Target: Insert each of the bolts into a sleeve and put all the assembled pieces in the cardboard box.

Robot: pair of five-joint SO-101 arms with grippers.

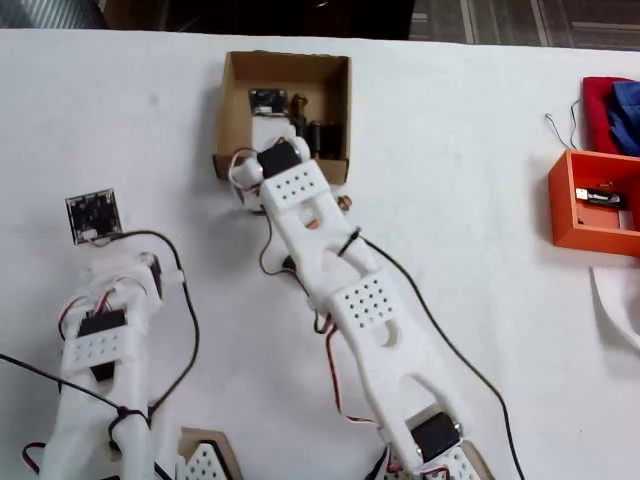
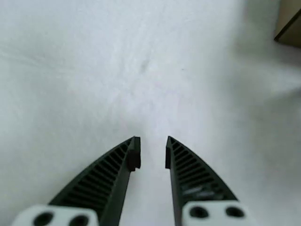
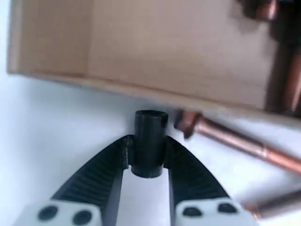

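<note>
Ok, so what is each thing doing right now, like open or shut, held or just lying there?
right gripper: fingers shut on the black sleeve.
black sleeve: held just outside the cardboard box, no bolt sticking out.
left gripper: fingers slightly open, empty, over the table.
cardboard box: open on top, some pieces in one corner.
copper bolt: lying loose on the table beside the box.
second bolt: also lying loose.
</note>
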